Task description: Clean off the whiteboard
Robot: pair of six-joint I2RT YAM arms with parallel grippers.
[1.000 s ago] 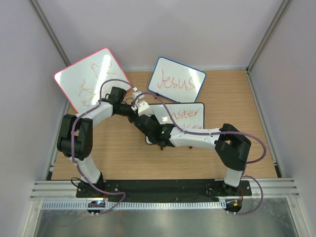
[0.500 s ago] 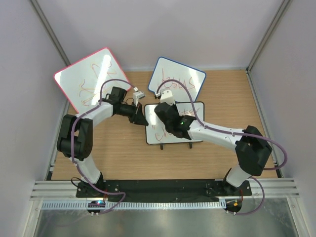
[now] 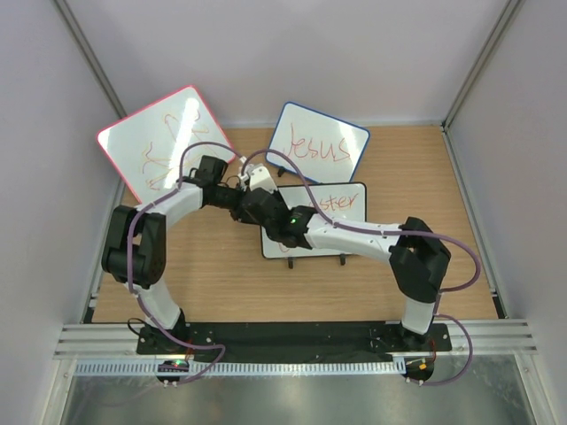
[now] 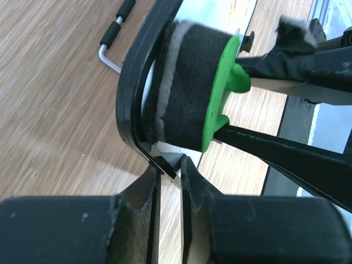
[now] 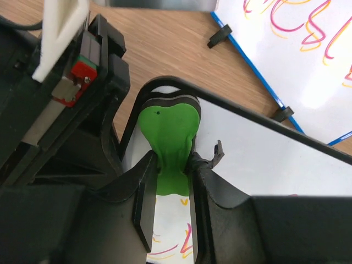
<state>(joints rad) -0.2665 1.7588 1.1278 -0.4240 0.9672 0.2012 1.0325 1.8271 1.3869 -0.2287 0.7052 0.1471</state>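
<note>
The black-framed whiteboard (image 3: pixel 345 212) lies on the wooden table with pink and yellow writing on it. My left gripper (image 3: pixel 252 211) is shut on the frame at its top left corner; the left wrist view shows the fingers (image 4: pixel 168 170) pinching the black frame (image 4: pixel 129 93). My right gripper (image 3: pixel 267 204) is shut on the green handle (image 5: pixel 168 132) of an eraser. Its black felt pad (image 4: pixel 187 93) presses on the board (image 5: pixel 258 159) at that same corner, right beside my left gripper (image 5: pixel 71 110). The eraser is hidden under the wrist in the top view.
A larger pink-red-framed board (image 3: pixel 164 142) leans at the back left. A blue-framed board reading "Jesus" (image 3: pixel 317 143) lies just behind the whiteboard, its edge and feet close by (image 5: pixel 286 113). Enclosure walls stand on three sides.
My right gripper swept the eraser right across the upper part of the board, then back left to the top left corner. The left arm has held still on the frame.
</note>
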